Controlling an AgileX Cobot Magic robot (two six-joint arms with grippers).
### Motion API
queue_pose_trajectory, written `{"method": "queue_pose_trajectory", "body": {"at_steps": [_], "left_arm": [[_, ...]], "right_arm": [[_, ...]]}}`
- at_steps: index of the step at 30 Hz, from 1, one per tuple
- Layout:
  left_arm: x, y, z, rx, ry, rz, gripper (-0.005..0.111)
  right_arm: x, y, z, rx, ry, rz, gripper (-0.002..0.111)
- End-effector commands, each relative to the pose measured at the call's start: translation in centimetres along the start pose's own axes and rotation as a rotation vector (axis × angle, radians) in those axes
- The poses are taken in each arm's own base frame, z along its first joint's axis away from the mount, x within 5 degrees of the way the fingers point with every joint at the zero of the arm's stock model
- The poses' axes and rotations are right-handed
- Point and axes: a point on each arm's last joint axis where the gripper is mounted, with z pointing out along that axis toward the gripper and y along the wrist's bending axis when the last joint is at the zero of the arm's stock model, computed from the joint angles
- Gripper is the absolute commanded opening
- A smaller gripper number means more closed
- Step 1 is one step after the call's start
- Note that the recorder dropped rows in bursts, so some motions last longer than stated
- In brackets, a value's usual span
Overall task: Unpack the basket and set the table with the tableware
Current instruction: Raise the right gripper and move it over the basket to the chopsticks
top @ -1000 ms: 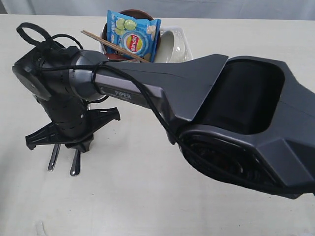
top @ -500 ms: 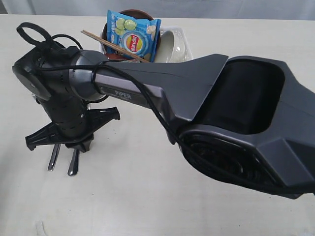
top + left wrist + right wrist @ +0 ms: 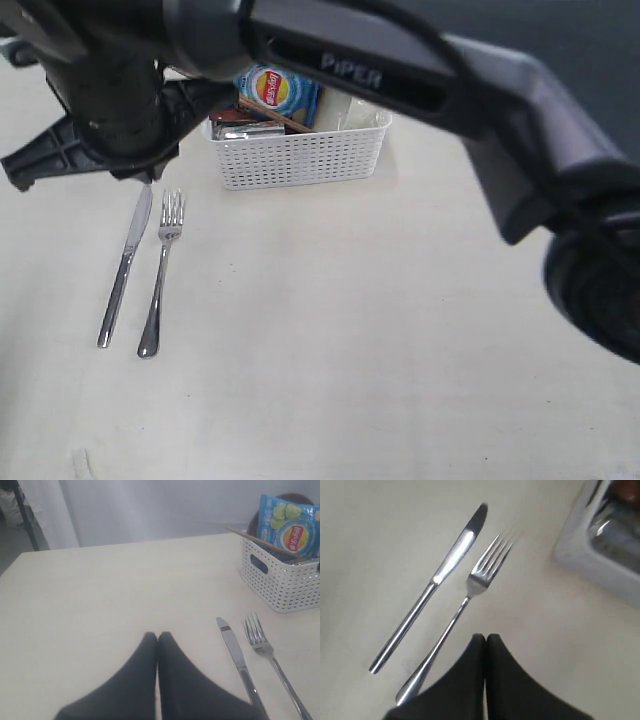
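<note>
A steel knife [image 3: 125, 265] [image 3: 235, 652] [image 3: 435, 580] and a fork [image 3: 160, 270] [image 3: 265, 650] [image 3: 470, 587] lie side by side on the cream table [image 3: 350, 350]. Behind them stands the white lattice basket [image 3: 300, 160] [image 3: 280, 587] holding a blue chip bag [image 3: 275, 88] [image 3: 290, 527], wooden chopsticks [image 3: 260, 540] and a brown plate [image 3: 295, 497]. My right gripper [image 3: 485, 637] hangs shut and empty above the fork's handle. My left gripper [image 3: 157, 635] is shut and empty over bare table beside the knife, on the side away from the basket.
The right arm [image 3: 400, 70] stretches across the top of the exterior view and hides the back of the basket. The table's far edge [image 3: 125, 542] meets a pale curtain. A dark stand leg [image 3: 27, 515] is beyond the corner.
The right arm has risen from the knife and fork, which now lie fully uncovered. The basket's front wall has come into view.
</note>
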Motion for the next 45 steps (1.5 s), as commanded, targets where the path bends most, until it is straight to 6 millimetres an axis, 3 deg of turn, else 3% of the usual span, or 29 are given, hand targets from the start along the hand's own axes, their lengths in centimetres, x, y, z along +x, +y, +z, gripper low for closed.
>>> {"method": "queue_pose_trajectory", "body": {"at_steps": [1, 9, 15, 22, 26, 32, 37, 45], "left_arm": [[0.1, 0.0, 0.0, 0.006, 0.0, -0.002, 0.0], [0.1, 0.0, 0.0, 0.006, 0.0, -0.002, 0.0], [0.1, 0.0, 0.0, 0.006, 0.0, -0.002, 0.0], [0.1, 0.0, 0.0, 0.006, 0.0, -0.002, 0.0], [0.1, 0.0, 0.0, 0.006, 0.0, -0.002, 0.0], [0.1, 0.0, 0.0, 0.006, 0.0, -0.002, 0.0], [0.1, 0.0, 0.0, 0.006, 0.0, -0.002, 0.0], [0.1, 0.0, 0.0, 0.006, 0.0, -0.002, 0.0]], "right_arm": [[-1.3, -2.9, -3.2, 0.079, -0.105, -0.06, 0.0], [-2.9, -8.5, -4.7, 0.128, -0.13, -0.102, 0.0], [-3.7, -14.3, -4.6, 0.106, -0.098, -0.07, 0.0], [-1.9, -21.9, -2.2, 0.057, -0.01, -0.033, 0.0], [-1.2, -24.2, -0.4, -0.112, -0.092, -0.111, 0.0], [-1.2, -28.1, 0.5, -0.164, -0.232, -0.102, 0.0], [-1.5, -29.7, 0.5, -0.218, -0.32, -0.11, 0.0], [-1.8, -29.4, 2.0, -0.313, -0.421, -0.335, 0.0]]}}
